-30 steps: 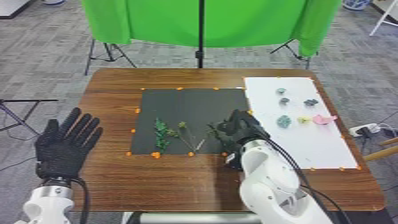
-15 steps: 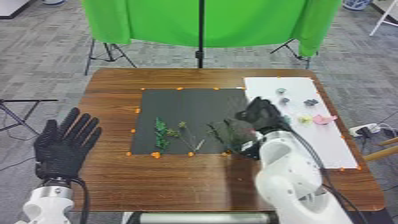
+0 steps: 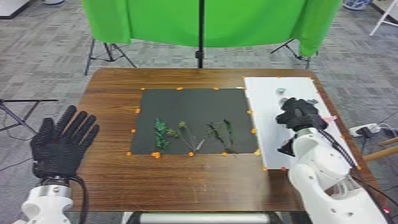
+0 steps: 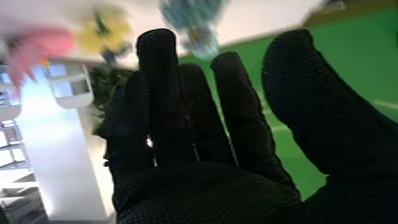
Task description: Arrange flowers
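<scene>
Over the white sheet my right hand [image 3: 300,115] hangs, covering most of the flower heads there. In the right wrist view that hand [image 4: 200,150] has straight fingers and holds nothing; beyond it are a pink flower [image 4: 44,44], a yellow flower [image 4: 102,30] and a blue-green flower [image 4: 194,15]. A pale flower head [image 3: 281,91] lies above the hand in the head view, and a bit of the pink flower [image 3: 330,119] shows at its right. Green stems [image 3: 161,134] and thin stems [image 3: 189,137] lie on the black mat. My left hand [image 3: 60,147] is open at the table's left edge.
The black mat [image 3: 191,107] and white sheet [image 3: 274,155] lie side by side on the brown table [image 3: 195,182], with orange markers along their edges. Behind the table stands a green backdrop [image 3: 169,25].
My right hand has moved right, from the black mat's right side to over the white sheet, uncovering the dark green stems on the mat. The left hand has barely shifted.
</scene>
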You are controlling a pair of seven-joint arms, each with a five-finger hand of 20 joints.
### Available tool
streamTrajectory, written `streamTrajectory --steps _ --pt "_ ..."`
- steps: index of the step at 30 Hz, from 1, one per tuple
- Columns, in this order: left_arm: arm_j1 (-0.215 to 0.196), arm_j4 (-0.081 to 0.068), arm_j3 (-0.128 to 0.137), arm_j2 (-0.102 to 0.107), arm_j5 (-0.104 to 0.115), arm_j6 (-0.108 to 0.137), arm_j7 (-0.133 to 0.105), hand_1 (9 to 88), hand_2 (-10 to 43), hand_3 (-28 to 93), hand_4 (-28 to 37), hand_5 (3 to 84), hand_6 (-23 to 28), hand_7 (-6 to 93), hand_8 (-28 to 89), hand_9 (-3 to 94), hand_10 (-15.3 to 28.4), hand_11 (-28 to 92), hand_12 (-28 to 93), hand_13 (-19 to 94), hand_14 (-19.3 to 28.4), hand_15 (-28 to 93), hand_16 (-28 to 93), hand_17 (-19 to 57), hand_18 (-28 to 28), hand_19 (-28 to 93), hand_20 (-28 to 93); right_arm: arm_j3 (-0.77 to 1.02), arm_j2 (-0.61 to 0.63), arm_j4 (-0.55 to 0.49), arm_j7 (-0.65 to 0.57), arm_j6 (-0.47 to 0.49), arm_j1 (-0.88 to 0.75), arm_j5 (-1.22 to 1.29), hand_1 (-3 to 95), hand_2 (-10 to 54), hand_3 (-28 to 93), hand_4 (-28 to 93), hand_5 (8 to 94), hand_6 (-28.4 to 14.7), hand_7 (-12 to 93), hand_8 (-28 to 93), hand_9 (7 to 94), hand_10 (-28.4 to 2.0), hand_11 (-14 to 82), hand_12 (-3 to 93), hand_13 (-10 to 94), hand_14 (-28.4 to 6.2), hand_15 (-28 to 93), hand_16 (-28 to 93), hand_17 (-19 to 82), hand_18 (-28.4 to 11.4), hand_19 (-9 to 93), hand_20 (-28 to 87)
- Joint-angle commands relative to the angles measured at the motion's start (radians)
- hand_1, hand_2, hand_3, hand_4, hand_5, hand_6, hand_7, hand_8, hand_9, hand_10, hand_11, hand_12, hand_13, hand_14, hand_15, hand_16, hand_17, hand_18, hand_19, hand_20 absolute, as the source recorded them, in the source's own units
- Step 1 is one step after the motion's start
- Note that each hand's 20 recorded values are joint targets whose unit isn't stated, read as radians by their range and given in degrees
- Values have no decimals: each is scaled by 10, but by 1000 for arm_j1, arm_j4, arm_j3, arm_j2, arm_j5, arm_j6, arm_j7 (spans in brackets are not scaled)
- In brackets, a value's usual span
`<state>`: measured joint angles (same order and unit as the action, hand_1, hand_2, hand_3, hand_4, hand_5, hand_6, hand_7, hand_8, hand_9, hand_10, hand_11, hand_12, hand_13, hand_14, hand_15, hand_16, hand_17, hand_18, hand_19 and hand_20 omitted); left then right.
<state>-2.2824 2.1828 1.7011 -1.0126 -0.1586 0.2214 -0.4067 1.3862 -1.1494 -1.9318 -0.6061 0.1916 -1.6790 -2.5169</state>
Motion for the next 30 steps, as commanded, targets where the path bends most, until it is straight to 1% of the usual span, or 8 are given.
streamTrajectory --steps 1,4,7,10,11,20,23,30 --pt "-7 0 1 -8 3 5 11 244 96 750 -283 424 79 89 -79 386 140 146 111 324 136 169 -6 -50 149 342 137 -28 -17 102 -24 12 -1 -30 449 -95 861 -281 530 -41 124 -103 474 -148 76 151 521 -141 516 201 279 -236 835 457" --pt "-4 0 0 -6 2 5 14 244 96 751 -283 424 79 88 -80 385 140 146 111 324 136 168 -6 -50 149 343 137 -34 -16 116 -25 -6 -13 -37 478 -95 854 -282 564 -37 144 -109 532 -151 115 163 543 -128 533 216 290 -229 836 454" --pt "-2 -2 0 -6 4 4 17 244 96 750 -283 424 79 89 -79 385 140 146 111 324 136 168 -5 -50 149 343 137 -44 -15 129 -14 -58 -19 -52 543 -95 778 -283 623 -27 216 -125 603 -151 214 190 583 -103 508 344 307 -217 842 447" --pt "-5 -1 3 -6 4 2 14 244 97 750 -283 424 79 88 -80 385 140 146 111 324 136 168 -5 -50 149 343 137 -51 -13 108 -11 -102 -24 -48 598 -95 730 -283 679 -21 336 -6 742 -116 155 394 654 -84 503 417 332 -212 851 452" --pt "-5 -2 3 -6 4 3 13 244 97 750 -283 423 79 88 -79 385 140 146 111 324 136 168 -5 -50 149 343 137 -57 -11 98 -6 -117 -20 -51 604 -95 730 -283 690 -21 354 3 760 -113 157 415 664 -84 509 422 336 -211 853 453" --pt "-34 -3 17 -12 16 15 1 241 97 749 -283 424 79 89 -79 385 141 147 113 324 138 171 -5 -50 149 343 137 -230 -17 -35 132 -161 131 -32 601 -95 745 -283 699 -24 357 4 769 -115 148 426 667 -82 517 430 340 -214 859 458" --pt "-40 -4 22 -10 15 17 -6 240 98 747 -283 424 79 90 -78 385 140 148 114 324 139 171 -5 -50 150 343 137 -340 -65 13 189 -162 246 -36 600 -95 747 -283 697 -26 349 5 764 -115 142 423 663 -82 518 430 337 -212 860 459" --pt "-43 -1 20 1 20 24 -30 232 101 748 -283 427 79 95 -76 390 142 149 120 327 143 175 -2 -52 151 345 136 -530 -200 149 332 -52 427 -20 600 -95 745 -283 686 -35 326 5 754 -121 128 407 652 -86 514 424 331 -211 859 461"
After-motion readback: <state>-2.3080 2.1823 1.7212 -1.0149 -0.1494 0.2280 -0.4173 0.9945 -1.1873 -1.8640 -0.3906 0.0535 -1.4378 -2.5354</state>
